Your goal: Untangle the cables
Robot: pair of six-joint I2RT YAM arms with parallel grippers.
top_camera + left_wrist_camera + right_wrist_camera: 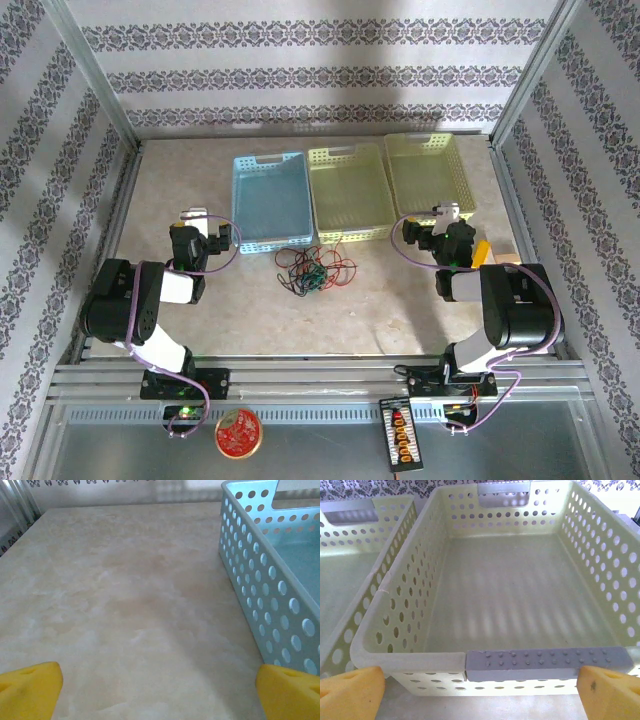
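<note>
Marbled beige laminate covers the bench (420, 310), and everything the job needs sits toward its far half. Along the back stand three perforated plastic bins close together: a light blue basket (270, 200), a pale green-yellow basket (348, 192) and a yellow basket (430, 172). All three are empty, so I take them as sorting bins, one for each colour of wire once the strands are parted. The two black-and-white robot arms (135, 305) sit folded on either side, which leaves the middle open for work. The left end effector (160, 692) hovers over bare bench just beside the light blue basket's wall, its yellow foam-like pads (30, 687) spread wide with nothing between them. The right end effector (480, 690) faces the yellow basket's near rim, jaws equally wide apart and empty. This reads as a ready pose, with no grasp begun. The tangle of thin red, black and green cables (315, 268) lies on the bench just in front of the blue and green-yellow baskets, between the arms and apart from both. From above it is too small to tell how many strands there are, which crosses over which, or where any end lies. Each wrist camera cuts its pads off at the bottom corners, so the rest of the fingers goes unseen.
</note>
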